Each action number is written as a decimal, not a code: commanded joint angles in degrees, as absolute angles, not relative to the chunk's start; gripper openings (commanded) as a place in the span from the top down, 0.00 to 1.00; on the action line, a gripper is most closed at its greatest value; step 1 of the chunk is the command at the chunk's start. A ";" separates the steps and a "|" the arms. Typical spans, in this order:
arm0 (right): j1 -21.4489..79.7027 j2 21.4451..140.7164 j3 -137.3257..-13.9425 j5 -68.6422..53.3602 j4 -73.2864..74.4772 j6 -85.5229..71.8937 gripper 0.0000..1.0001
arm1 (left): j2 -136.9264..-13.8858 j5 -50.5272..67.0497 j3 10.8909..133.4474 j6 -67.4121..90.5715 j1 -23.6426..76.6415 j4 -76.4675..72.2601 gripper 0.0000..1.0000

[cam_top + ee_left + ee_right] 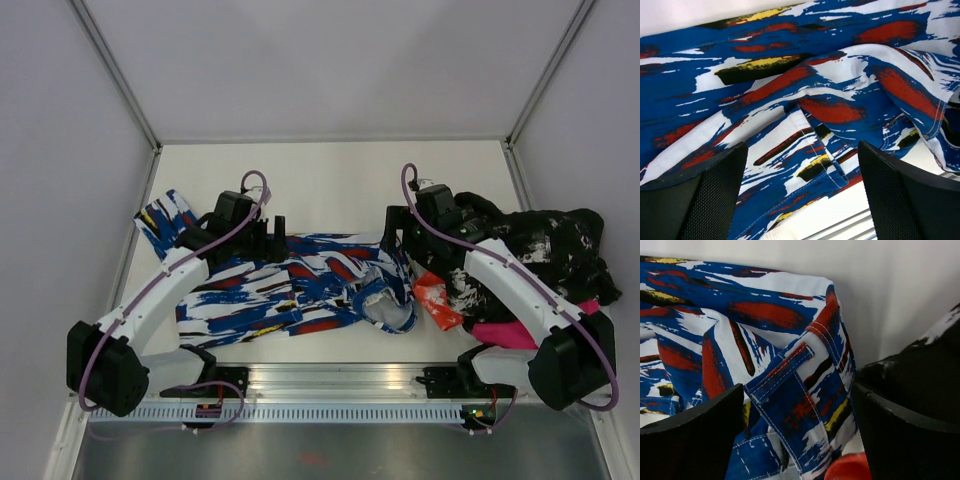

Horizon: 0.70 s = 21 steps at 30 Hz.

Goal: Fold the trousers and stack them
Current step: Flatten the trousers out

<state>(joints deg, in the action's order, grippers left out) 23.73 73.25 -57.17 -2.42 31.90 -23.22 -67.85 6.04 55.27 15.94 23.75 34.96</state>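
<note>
The trousers lie crumpled across the middle of the table, royal blue with white, red, black and yellow splashes. One leg end reaches the far left, and the waist is bunched at the right. My left gripper is open just above the far edge of the legs. In the left wrist view its fingers straddle a stitched hem without closing on it. My right gripper is open over the waist end. In the right wrist view the waistband with a belt loop lies between its fingers.
A pile of other clothes sits at the right: a black garment with white specks, a pink one and a red-orange one, touching the trousers' waist. The black garment also shows in the right wrist view. Walls enclose the table. A metal rail runs along the near edge.
</note>
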 commanded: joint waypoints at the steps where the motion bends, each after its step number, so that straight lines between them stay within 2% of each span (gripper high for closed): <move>1: 24.08 69.52 -57.22 1.05 32.69 -22.86 0.08 | -70.48 2.99 54.85 16.35 25.66 31.46 0.06; 10: 25.75 71.45 -55.90 -0.79 31.64 -22.50 0.13 | -71.63 0.27 46.85 19.69 26.28 28.12 0.05; 16: 29.17 74.09 -56.60 -0.35 29.97 -23.64 0.13 | -73.56 -3.77 47.90 21.18 26.63 30.76 0.07; 21: 29.62 78.22 -56.69 4.74 29.80 -24.52 0.27 | -75.23 -6.76 48.08 21.18 29.26 29.98 0.08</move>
<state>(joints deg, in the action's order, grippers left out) 29.50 76.12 -56.53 0.84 31.22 -23.27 -74.26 -3.25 46.65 19.33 27.44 31.22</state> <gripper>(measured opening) 0.753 0.922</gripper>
